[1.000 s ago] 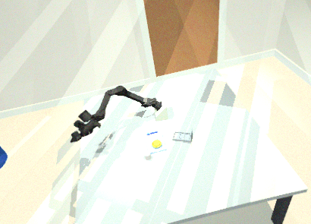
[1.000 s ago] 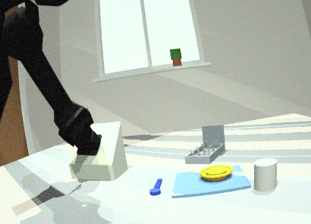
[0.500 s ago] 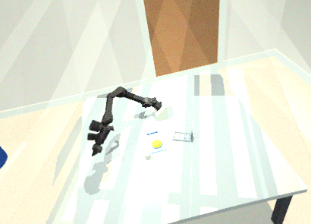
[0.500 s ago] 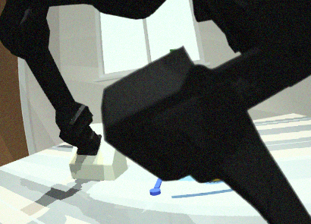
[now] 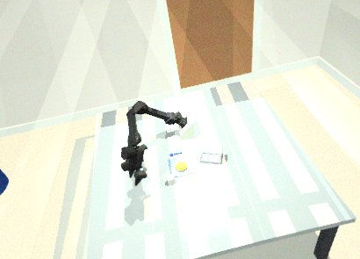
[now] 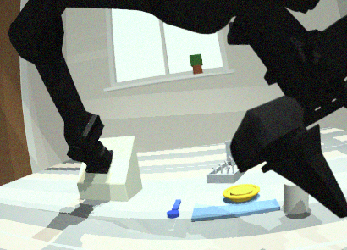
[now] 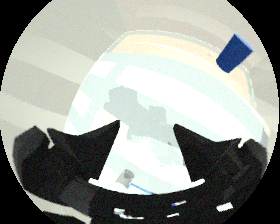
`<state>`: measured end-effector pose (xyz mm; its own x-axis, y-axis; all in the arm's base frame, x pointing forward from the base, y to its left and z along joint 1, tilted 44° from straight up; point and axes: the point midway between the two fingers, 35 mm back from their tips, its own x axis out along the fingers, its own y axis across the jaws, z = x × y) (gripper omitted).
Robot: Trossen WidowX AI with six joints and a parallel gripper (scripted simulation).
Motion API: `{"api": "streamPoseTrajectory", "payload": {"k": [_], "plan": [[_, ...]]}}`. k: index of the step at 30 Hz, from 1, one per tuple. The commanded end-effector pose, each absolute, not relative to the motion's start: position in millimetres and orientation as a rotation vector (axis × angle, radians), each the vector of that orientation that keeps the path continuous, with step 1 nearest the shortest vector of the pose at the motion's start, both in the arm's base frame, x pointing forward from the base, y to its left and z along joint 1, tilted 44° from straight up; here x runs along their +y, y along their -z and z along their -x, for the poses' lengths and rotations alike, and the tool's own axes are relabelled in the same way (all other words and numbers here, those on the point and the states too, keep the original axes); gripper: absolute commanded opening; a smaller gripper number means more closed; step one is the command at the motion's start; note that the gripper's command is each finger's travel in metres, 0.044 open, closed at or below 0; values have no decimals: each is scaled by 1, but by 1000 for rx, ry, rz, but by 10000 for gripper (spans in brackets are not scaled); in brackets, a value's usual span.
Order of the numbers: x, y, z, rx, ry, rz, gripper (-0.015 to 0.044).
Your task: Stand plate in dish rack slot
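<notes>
The yellow plate (image 5: 181, 166) (image 6: 241, 193) lies flat on the light blue mat (image 6: 212, 212). The grey dish rack (image 5: 211, 158) (image 6: 223, 178) stands beyond the plate in the exterior view, partly hidden by my gripper there, and to the plate's right in the top view. No plate stands in the rack. My gripper (image 7: 147, 123) is open and empty. It hangs above the table, left of the plate and away from it in the top view. Neither plate nor rack shows in the wrist view.
A pale cup (image 5: 170, 180) (image 6: 294, 200) (image 7: 124, 179) stands beside the mat. A blue spoon (image 5: 176, 154) (image 6: 173, 213) lies near the mat's other side. My arm's base sits on a cream wedge block (image 5: 188, 130) (image 6: 127, 167). A blue bin (image 5: 3, 183) (image 7: 234, 53) stands off the table.
</notes>
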<state>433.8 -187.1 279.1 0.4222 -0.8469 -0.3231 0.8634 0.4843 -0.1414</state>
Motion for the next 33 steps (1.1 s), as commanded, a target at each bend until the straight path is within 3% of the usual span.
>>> {"api": "streamPoseTrajectory", "payload": {"k": [1, 16, 33], "plan": [[-169, -244, -435, 513, 1021, 17, 400], [-96, -149, -409, 949, 808, 269, 400], [-32, -75, -340, 1394, 561, 608, 400]]}}
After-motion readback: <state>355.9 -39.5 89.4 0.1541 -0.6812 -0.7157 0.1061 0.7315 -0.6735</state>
